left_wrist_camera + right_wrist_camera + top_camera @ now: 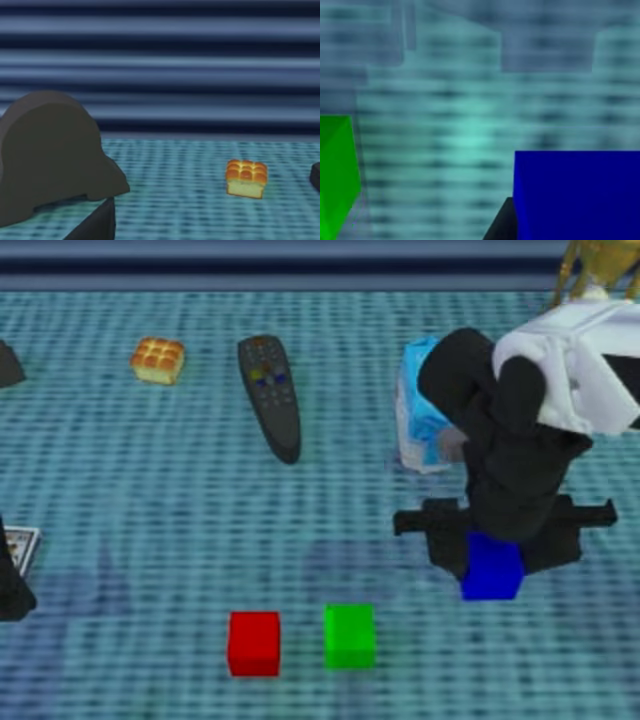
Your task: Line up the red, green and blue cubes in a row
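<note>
The blue cube (492,570) sits right of centre on the worktop (150,500), directly under the right pincer (490,552), and it is the one piece not yet in line. The red cube (254,643) and the green cube (349,636) already stand side by side near the front edge, apart by a small gap and roughly level with each other, so two thirds of the row looks done. What remains, as I judge it, is to bring the blue cube down and leftward to a spot just right of the green one, then let go.

From above, the right arm's dark body leaves most of the blue cube in view but hides the pincer's fingers, so whether they are clamped on the cube, or whether the cube is lifted or resting, I cannot tell. The right wrist view adds a close look: the blue cube fills one corner, with a dark sliver of a finger (501,222) against its side, and the green cube appears at the far edge across bare worktop.

The left pincer (12,585) is parked at the left edge; its fingers cannot be read either. Its wrist view alone shows the bread bun (246,178) side on, which the top view shows beside a remote control (270,395), with a blue carton (420,410) partly behind the right arm.
</note>
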`<state>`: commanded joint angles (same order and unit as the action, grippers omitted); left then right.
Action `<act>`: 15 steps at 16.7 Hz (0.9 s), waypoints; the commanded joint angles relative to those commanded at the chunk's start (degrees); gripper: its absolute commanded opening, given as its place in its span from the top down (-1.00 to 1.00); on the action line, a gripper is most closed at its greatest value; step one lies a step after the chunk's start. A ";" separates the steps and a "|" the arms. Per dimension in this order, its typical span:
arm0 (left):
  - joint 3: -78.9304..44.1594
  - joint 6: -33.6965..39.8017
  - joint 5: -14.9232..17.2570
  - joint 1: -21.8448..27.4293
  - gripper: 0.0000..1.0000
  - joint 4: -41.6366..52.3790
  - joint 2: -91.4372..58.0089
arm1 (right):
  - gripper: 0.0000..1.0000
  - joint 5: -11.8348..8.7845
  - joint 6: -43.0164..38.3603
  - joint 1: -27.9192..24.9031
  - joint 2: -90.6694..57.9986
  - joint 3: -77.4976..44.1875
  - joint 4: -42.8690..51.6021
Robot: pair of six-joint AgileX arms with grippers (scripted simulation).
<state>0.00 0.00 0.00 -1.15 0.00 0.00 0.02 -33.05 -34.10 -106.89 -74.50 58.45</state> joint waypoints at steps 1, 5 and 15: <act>0.00 0.00 0.00 0.00 -1.00 0.00 0.00 | 1.00 0.05 -2.95 -2.23 1.15 1.07 -0.17; 0.00 0.00 0.00 0.00 -1.00 0.00 0.00 | 1.00 0.25 -8.60 -7.06 3.91 3.40 -0.73; 0.00 0.00 0.00 0.00 -1.00 0.00 0.00 | 1.00 0.10 -8.82 -6.99 0.15 8.22 -9.68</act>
<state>0.00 0.00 0.00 -1.15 0.00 0.00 0.12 -41.87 -41.09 -106.75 -66.28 48.78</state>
